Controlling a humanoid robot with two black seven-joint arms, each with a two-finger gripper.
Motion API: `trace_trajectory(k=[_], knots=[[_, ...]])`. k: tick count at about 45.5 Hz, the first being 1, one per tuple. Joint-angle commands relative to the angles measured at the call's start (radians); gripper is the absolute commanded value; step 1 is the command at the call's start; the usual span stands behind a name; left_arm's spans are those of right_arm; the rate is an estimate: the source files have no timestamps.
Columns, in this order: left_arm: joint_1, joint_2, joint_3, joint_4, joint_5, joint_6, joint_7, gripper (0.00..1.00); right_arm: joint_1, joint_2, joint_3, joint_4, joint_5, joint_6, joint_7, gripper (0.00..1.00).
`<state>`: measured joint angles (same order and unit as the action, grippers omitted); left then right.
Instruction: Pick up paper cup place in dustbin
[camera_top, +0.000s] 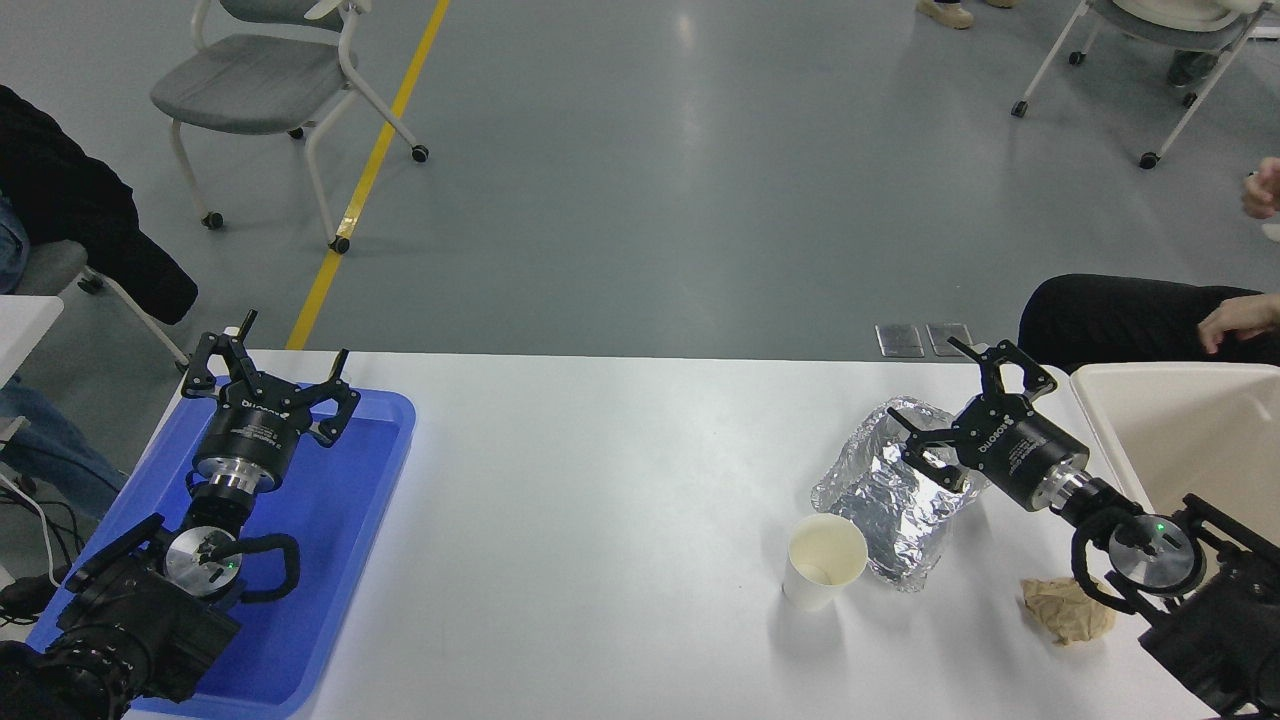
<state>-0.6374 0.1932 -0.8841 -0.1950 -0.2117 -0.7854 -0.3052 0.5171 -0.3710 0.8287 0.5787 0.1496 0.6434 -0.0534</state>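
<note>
The paper cup (824, 560) stands upright on the white table, right of centre, its cream inside showing. The cream dustbin (1098, 420) sits at the table's right edge, partly cut off by the picture. My right gripper (925, 395) is open and empty. It hovers over the crumpled silver foil tray (895, 500), up and to the right of the cup, apart from it. My left gripper (290, 345) is open and parked over the blue tray (330, 560) at the lower left.
A crumpled brown paper wad (1065, 610) lies on the table under my right arm, right of the cup. A person's dark trouser leg and hand (1235, 320) are at the far right behind the dustbin. Chairs stand on the floor beyond the table.
</note>
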Motion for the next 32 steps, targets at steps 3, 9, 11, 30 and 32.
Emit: trace_trajectory(k=[3,9,11,30,32], knots=[[0.001,0.000,0.001,0.000,0.000,0.000,0.001,1.00,0.001,0.000,0.000,-0.002,-0.001,-0.001,0.000,1.00],[0.001,0.002,0.001,0.000,0.000,0.000,0.000,1.00,0.001,0.000,0.000,-0.003,-0.005,0.001,-0.002,1.00],[0.001,0.002,0.001,0.000,0.000,0.000,0.000,1.00,0.001,0.000,0.000,-0.002,-0.019,0.001,-0.002,1.00],[0.001,0.002,0.001,0.000,0.000,0.000,0.000,1.00,0.173,-0.081,-0.118,0.052,-0.298,-0.004,-0.008,1.00],[0.001,0.002,0.001,0.000,0.000,0.000,0.000,1.00,0.214,-0.100,-0.155,0.058,-0.320,-0.004,-0.014,1.00]])
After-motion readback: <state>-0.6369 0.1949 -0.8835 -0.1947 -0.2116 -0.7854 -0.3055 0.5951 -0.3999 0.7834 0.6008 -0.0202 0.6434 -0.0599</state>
